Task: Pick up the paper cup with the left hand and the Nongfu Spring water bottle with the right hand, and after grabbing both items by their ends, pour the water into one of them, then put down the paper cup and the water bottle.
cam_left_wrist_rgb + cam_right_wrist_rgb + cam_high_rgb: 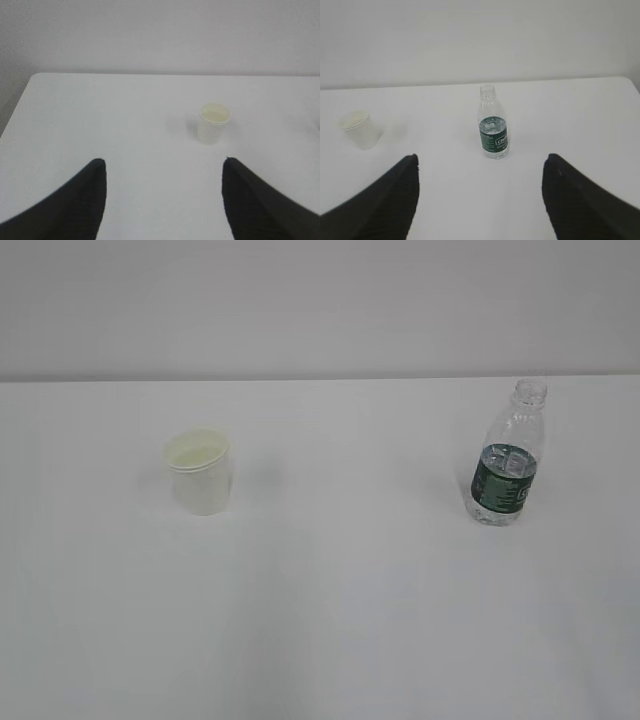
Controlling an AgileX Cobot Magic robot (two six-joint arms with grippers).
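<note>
The paper cup stands upright on the left of the white table, small and white with a cream inside. On the right stands the Nongfu Spring water bottle, upright and capless, clear with a dark green label; water fills it to about the top of the label. Neither arm shows in the exterior view. In the left wrist view my left gripper is open and empty, the cup well ahead and a little right of it. My right gripper is open and empty, the bottle ahead between its fingers' lines, the cup far left.
The white table runs back to a pale wall. Its left edge and far left corner show in the left wrist view, its far right corner in the right wrist view. Nothing else stands on it.
</note>
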